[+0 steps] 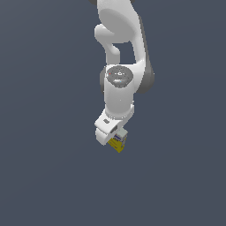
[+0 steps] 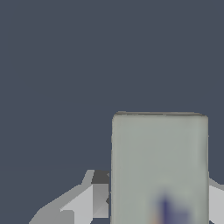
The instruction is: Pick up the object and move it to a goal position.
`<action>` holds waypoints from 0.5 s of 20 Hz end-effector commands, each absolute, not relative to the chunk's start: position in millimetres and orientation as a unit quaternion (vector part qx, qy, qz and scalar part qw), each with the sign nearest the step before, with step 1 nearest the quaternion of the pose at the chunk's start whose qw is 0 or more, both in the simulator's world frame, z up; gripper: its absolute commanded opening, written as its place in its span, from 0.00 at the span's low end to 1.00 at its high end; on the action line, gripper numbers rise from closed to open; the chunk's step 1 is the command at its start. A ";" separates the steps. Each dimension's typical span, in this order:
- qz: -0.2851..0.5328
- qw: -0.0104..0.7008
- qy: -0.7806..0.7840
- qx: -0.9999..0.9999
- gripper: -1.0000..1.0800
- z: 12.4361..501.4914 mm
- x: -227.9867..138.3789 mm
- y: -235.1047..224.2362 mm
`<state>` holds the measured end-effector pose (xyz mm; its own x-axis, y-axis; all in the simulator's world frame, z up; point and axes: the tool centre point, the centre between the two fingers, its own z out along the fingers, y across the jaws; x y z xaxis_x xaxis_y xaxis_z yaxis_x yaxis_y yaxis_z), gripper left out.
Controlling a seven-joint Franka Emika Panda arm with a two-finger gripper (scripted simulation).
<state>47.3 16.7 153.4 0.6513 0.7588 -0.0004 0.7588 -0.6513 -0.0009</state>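
One carton (image 1: 118,142) between gripper (image 1: 111,137) jaws (clamped, tilted).

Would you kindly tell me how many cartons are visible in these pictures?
1. The carton sits between the fingers of the gripper, directly below the arm; none other shows, though the arm could hide something.

Flat, even light over a dull grey-blue ground.
We see soft shading on the white arm (image 1: 119,53), no glare, and the carton (image 2: 159,168) print blurred close up.
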 end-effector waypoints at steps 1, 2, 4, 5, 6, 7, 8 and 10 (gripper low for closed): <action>0.000 0.000 -0.417 -0.909 0.00 156.5 44.4 12.9; 0.000 0.000 -0.417 -0.909 0.00 158.1 42.5 10.8; 0.000 0.000 -0.417 -0.909 0.00 162.1 37.7 5.3; 0.000 0.000 -0.417 -0.909 0.00 164.5 34.7 2.1; 0.000 0.000 -0.417 -0.909 0.00 167.3 31.4 -1.5; 0.000 0.000 -0.417 -0.909 0.00 170.3 27.8 -5.5; 0.000 0.000 -0.417 -0.909 0.00 173.7 23.8 -9.8; 0.000 0.000 -0.417 -0.909 0.00 181.4 14.7 -19.8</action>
<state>21.1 -12.2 175.4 0.6514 0.7587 -0.0007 0.7587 -0.6514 -0.0011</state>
